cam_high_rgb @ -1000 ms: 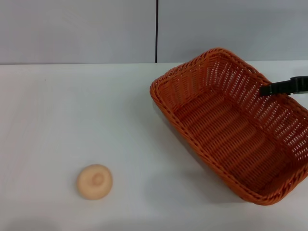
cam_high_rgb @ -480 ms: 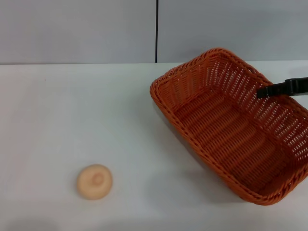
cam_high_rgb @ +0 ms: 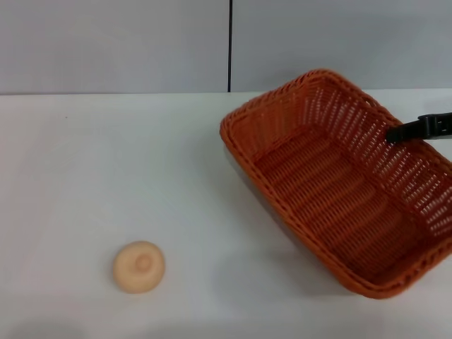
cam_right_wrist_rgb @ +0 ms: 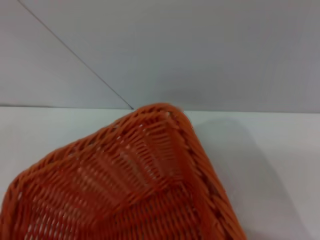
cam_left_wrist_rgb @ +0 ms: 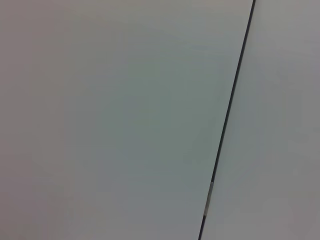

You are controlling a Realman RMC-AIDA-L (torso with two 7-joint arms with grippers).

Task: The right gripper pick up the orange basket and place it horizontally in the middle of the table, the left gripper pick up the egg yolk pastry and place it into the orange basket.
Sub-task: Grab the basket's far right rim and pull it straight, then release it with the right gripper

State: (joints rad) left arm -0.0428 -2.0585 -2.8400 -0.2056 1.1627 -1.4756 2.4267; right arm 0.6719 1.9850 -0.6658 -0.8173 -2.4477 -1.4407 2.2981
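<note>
The orange basket is at the right of the white table, set at a slant, with a dark shadow under its near left side as if raised a little. A black finger of my right gripper comes in from the right edge and lies on the basket's far right wall, gripping it. Up close in the right wrist view, the basket shows one rounded corner of its braided rim. The egg yolk pastry lies alone at the front left. My left gripper is out of view.
A grey wall with a dark vertical seam stands behind the table. The left wrist view shows only that wall and the seam. White tabletop stretches between the pastry and the basket.
The black finger has slid slightly to the right along the basket's wall, and the basket has shifted and tipped a little with it. The pastry has not moved.
</note>
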